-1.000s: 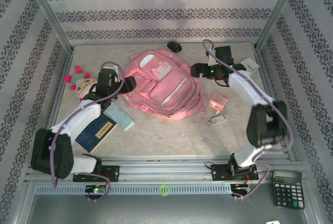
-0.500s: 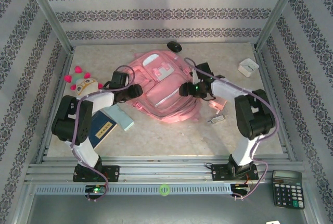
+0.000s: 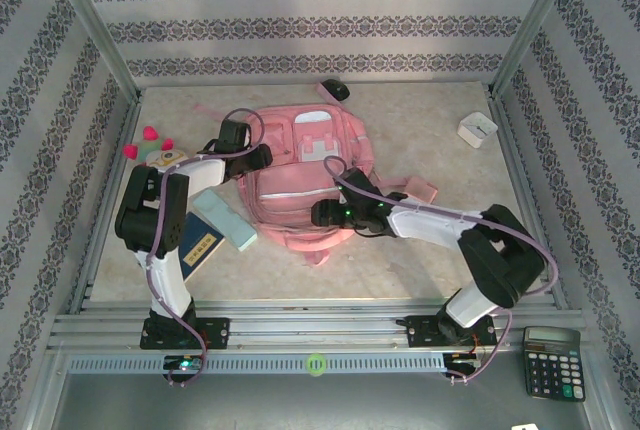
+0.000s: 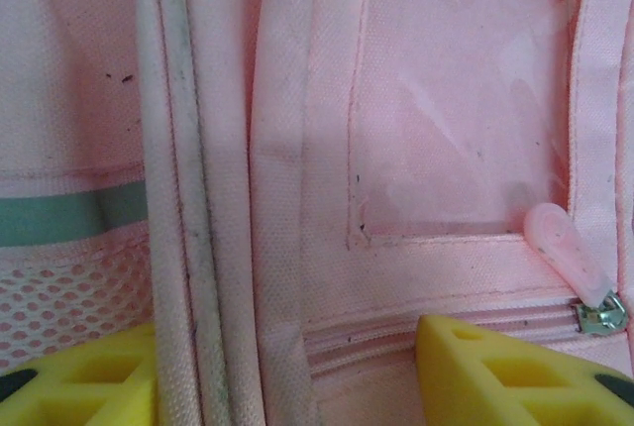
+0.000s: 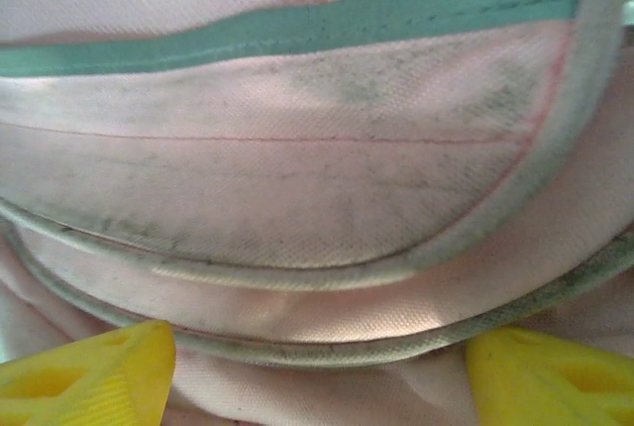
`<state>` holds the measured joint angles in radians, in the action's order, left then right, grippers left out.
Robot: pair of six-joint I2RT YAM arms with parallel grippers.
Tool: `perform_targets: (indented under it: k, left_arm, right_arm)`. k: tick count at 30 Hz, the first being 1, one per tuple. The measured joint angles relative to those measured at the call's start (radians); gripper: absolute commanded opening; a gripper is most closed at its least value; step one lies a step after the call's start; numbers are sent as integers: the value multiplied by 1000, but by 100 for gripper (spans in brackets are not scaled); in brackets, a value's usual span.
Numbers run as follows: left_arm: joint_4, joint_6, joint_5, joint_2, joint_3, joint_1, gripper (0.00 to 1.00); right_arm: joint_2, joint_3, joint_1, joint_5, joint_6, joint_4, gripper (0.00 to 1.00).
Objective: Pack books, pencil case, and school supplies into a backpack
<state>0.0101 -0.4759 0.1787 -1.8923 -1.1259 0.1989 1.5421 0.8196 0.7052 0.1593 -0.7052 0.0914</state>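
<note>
Since a second ago: backpack (image 3: 305,175) swung from a tilt to square-on, top toward the far wall; right fingers (image 3: 322,213) brought from its far right corner down to its near front; left fingers (image 3: 262,156) at its left shoulder. Lies mid-counter, front up.

Around it on the counter (image 3: 400,260): pencil case (image 3: 226,218) just beside the left flank, lapping over the book (image 3: 196,247), both partly under the left arm; plush toy (image 3: 152,153) with red hearts behind that arm; pink block (image 3: 423,190) near the right side, close behind the right forearm; white box (image 3: 478,130) well apart at far right; black oval (image 3: 335,90) by the top end. Calculator (image 3: 552,360) off the counter, near right.

Pink fabric, paler front panels, clear window pocket, teal band, grey-smudged piping.

Right fingers wide, opening astride the pale lower pocket's piped rim. Left fingers part-way apart astride a piped seam beside a zip; gripping or merely resting, cannot tell.
</note>
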Motion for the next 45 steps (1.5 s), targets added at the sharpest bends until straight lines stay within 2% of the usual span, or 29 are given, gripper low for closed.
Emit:
perform_targets:
  k: [6, 8, 12, 16, 20, 25, 31, 36, 41, 45]
  left_arm:
    - [1, -10, 23, 117, 129, 17, 57]
    - [-26, -11, 30, 163, 142, 24, 57]
    - [-61, -10, 25, 217, 122, 24, 57]
    - [-80, 3, 8, 187, 60, 25, 56]
    - [-73, 17, -2, 108, 29, 24, 54]
    - [-32, 27, -8, 64, 41, 27, 51]
    - [48, 27, -29, 108, 128, 40, 51]
    - [51, 24, -74, 195, 222, 78, 54]
    - [-46, 39, -97, 283, 240, 119, 64]
    - [-145, 136, -114, 382, 193, 142, 65]
  right_arm:
    - [-278, -5, -95, 9, 21, 60, 82]
    - [-341, 43, -161, 6, 44, 76, 79]
    - [-278, 165, -287, -19, 96, 86, 76]
    - [-85, 231, -364, -9, 144, 76, 70]
    - [123, 268, -373, 34, 169, 67, 63]
    - [207, 215, -349, 63, 164, 42, 57]
    - [100, 31, -271, 34, 104, -63, 57]
    - [-22, -97, -203, 7, 48, -76, 60]
    - [-112, -102, -248, 14, 77, -25, 74]
    - [-234, -46, -348, 40, 133, 49, 76]
